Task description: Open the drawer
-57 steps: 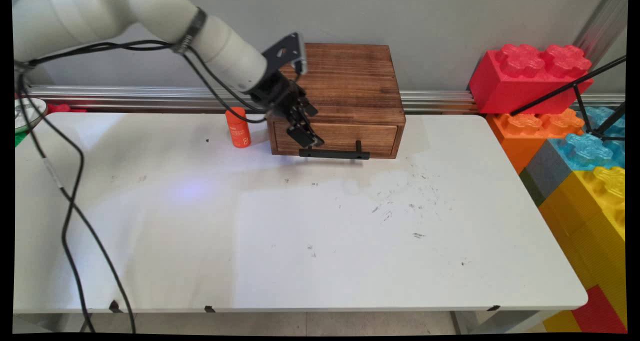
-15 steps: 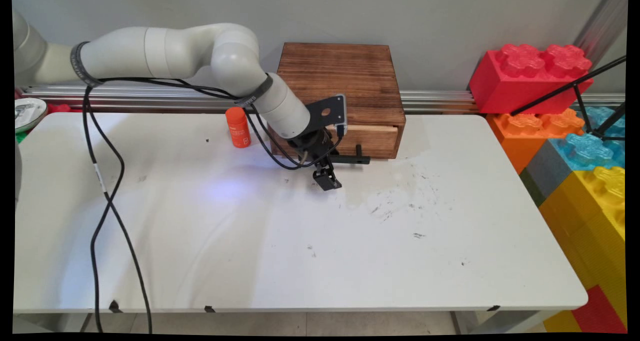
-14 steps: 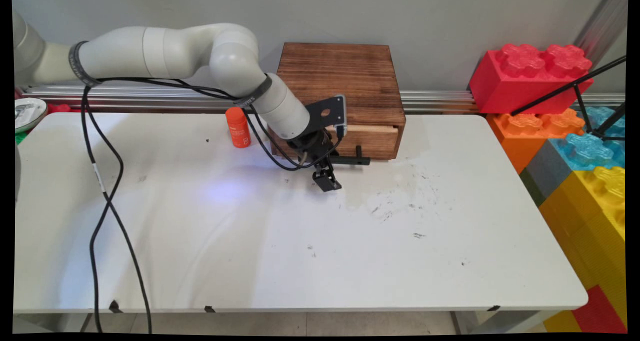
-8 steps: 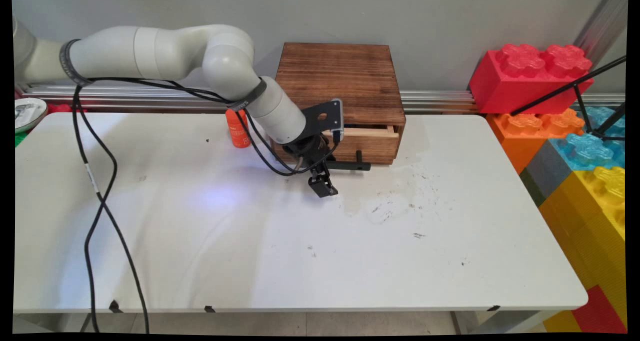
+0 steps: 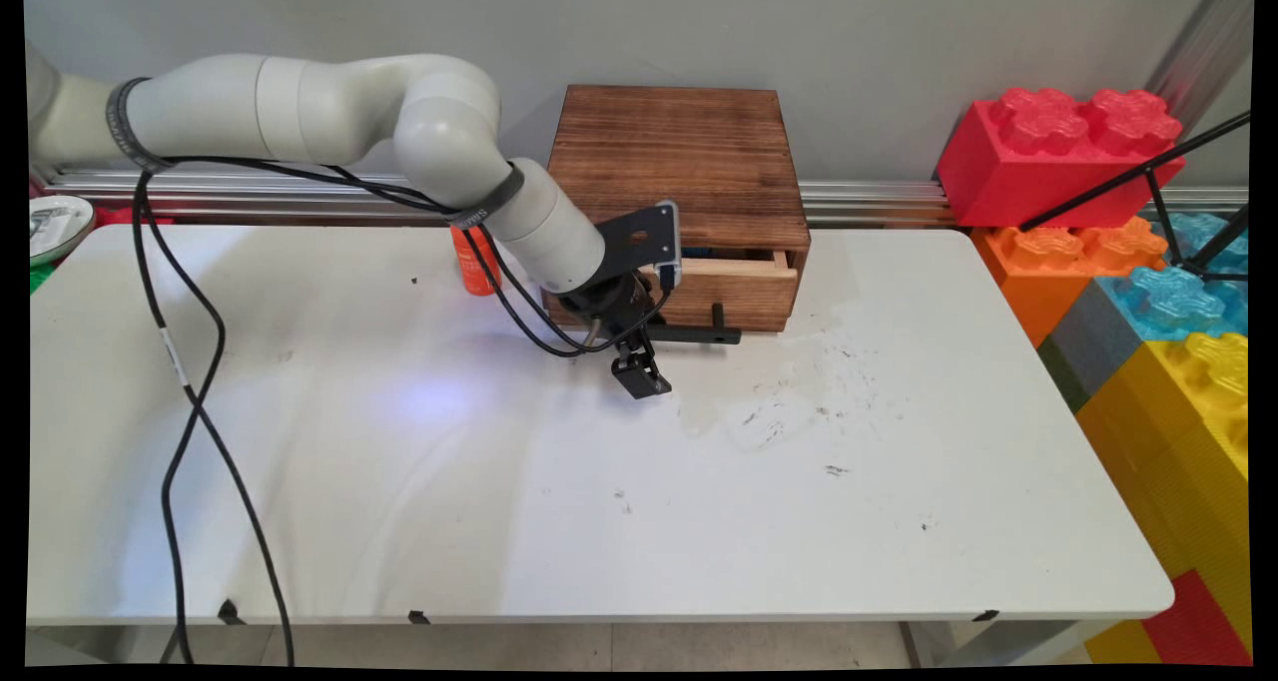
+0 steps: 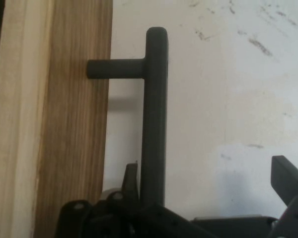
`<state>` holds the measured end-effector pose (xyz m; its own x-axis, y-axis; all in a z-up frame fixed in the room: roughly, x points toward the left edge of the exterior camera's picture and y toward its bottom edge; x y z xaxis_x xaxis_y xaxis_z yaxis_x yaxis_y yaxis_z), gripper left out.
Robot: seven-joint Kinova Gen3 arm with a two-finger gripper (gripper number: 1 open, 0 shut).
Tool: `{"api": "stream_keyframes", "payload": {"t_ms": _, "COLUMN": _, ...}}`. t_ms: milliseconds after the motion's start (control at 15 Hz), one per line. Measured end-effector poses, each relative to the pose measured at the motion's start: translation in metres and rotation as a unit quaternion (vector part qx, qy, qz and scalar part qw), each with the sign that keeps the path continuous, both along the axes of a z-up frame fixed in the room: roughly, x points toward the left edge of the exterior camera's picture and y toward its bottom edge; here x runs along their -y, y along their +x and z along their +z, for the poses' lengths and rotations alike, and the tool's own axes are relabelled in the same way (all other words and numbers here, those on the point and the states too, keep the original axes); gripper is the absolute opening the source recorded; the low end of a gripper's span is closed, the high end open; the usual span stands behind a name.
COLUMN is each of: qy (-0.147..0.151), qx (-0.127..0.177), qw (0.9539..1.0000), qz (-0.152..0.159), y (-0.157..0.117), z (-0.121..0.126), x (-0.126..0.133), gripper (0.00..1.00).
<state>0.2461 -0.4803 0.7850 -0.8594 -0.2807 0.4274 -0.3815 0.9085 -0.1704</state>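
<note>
gripper (image 5: 639,376) released, straddling handle (image 6: 155,114) | drawer (image 5: 734,287) part-open in wooden box (image 5: 679,152)

No text, number or brand mark can be read anywhere. The small orange plastic bottle (image 5: 473,267) standing at about nine o'clock of the dark-stained wooden drawer box (image 5: 679,167) carries a pale label, partly hidden behind the white robot arm's cables and too small to make out. A dark band (image 5: 486,199) round the arm's forearm bears light lettering, also too small to read.
</note>
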Motion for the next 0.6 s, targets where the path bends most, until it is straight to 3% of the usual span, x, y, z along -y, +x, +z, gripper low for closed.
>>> {"api": "stream_keyframes", "payload": {"t_ms": 600, "qy": 0.004, "qx": -0.009, "qw": 1.0000, "qz": 0.000, "y": -0.004, "z": 0.001, "x": -0.012, "gripper": 1.00}}
